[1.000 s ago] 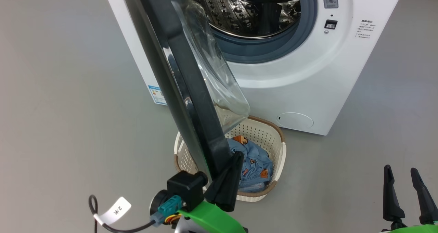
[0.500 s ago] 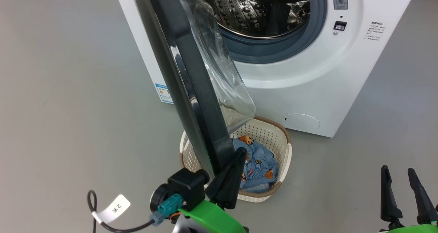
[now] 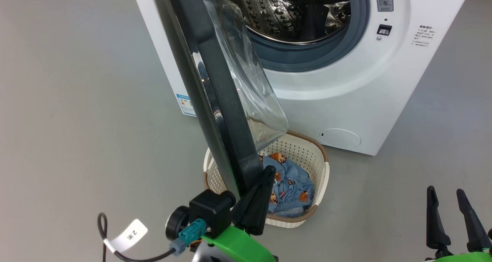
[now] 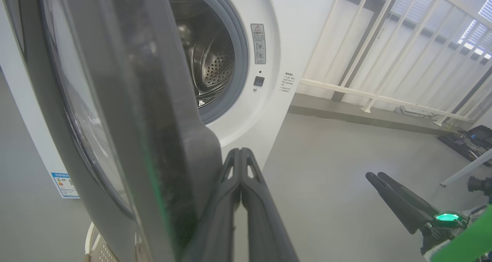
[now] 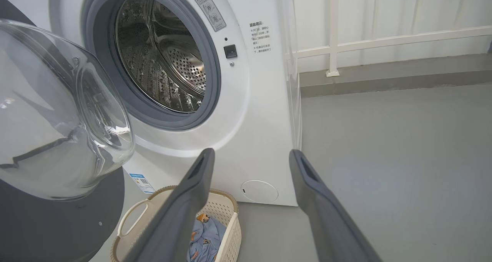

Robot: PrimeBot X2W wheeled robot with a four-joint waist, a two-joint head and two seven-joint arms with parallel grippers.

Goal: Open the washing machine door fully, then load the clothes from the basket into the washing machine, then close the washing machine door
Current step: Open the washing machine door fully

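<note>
The white washing machine (image 3: pixel 346 85) fills the top of the head view, its steel drum (image 3: pixel 292 12) exposed. The washing machine door (image 3: pixel 215 89) stands swung out toward me, black rim edge-on, with its glass bowl (image 5: pixel 57 119) on the inner side. My left gripper (image 3: pixel 269 170) is shut, its joined fingertips (image 4: pixel 240 154) resting against the lower edge of the door rim (image 4: pixel 146 100). Below the door on the floor sits the cream basket (image 3: pixel 321 150), holding light blue printed clothes (image 3: pixel 290 181). My right gripper (image 3: pixel 445 191) hangs open and empty at the lower right, away from the basket (image 5: pixel 226 200).
Grey floor lies all around the machine. A white railing (image 4: pixel 369 96) on a raised kerb runs to the machine's right. Dark equipment (image 4: pixel 469 142) lies on the floor far right. A cable with a white tag (image 3: pixel 130 235) hangs by my left wrist.
The whole head picture has slid a little to the right, so the camera moved. My left gripper stays shut against the door's edge, and the right gripper stays open.
</note>
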